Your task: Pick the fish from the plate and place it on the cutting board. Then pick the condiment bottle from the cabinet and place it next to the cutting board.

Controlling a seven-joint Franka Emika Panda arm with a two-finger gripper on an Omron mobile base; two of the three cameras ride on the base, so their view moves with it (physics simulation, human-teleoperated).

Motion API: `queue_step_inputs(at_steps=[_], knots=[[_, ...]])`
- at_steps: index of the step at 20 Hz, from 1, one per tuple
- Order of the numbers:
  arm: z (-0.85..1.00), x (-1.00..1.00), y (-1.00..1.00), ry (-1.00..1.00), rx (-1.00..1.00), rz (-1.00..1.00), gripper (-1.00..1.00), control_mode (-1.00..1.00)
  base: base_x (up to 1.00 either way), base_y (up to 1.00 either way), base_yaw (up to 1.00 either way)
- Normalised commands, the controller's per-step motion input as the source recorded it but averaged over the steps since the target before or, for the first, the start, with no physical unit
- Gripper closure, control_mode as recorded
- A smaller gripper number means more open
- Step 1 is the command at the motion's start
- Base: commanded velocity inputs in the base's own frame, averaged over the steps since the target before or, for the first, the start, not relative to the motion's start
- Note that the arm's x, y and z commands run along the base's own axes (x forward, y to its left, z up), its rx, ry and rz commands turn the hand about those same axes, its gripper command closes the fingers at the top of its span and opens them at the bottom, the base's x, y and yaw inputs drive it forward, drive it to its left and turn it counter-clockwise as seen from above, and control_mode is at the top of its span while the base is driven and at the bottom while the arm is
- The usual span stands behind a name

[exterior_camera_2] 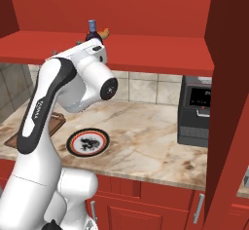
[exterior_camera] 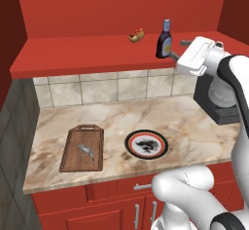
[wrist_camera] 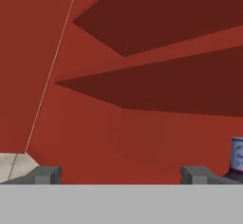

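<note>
The fish (exterior_camera: 86,150) lies on the board (exterior_camera: 82,149), which sits near the counter's (exterior_camera: 194,122) front left corner with its handle loop toward the tiled wall. Just right of the board, apart from it, the plate (exterior_camera: 147,144) rests near the front edge.

The bottle (exterior_camera: 164,39) stands upright on the cabinet (exterior_camera: 87,53) shelf, toward the shelf's right end and near its front edge. A small yellow-and-red hot dog (exterior_camera: 136,35) lies on the same shelf, to the left of the bottle and a little further back, well apart from it.

The fingers (exterior_camera: 180,50) are at shelf height just right of the bottle, spread wide and holding nothing. In the hand view the two tips (wrist_camera: 47,174) stand far apart, with the bottle's blue cap and dark shoulder beside the right tip, outside the gap. Red cabinet walls lie ahead of the hand.

A dark appliance (exterior_camera_2: 195,109) stands on the counter's right end against the wall, below the shelf. In the left base view the arm's white wrist partly hides it. In the right base view the arm's upper link covers most of the bottle, leaving its cap and the hot dog's end showing above it, and it also covers most of the board.
</note>
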Motion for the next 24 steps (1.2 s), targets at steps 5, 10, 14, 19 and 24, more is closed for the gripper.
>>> queue_step_inputs(at_steps=[5, 10, 14, 19, 24], knots=[[0.02, 0.12, -0.01, 0.04, 0.07, 0.00, -1.00, -1.00, 0.00, 0.00, 0.00], [0.14, 0.02, -0.02, 0.01, 0.05, 0.00, -1.00, -1.00, 0.00, 0.00, 0.00], [0.14, 0.00, -0.10, 0.00, 0.03, 0.00, -1.00, -1.00, 0.00, 0.00, 0.00], [0.11, 0.00, -0.15, 0.01, 0.02, 0.00, -1.00, -1.00, 0.00, 0.00, 0.00], [0.04, 0.00, -0.10, 0.02, 0.00, 0.00, -1.00, -1.00, 0.00, 0.00, 0.00]])
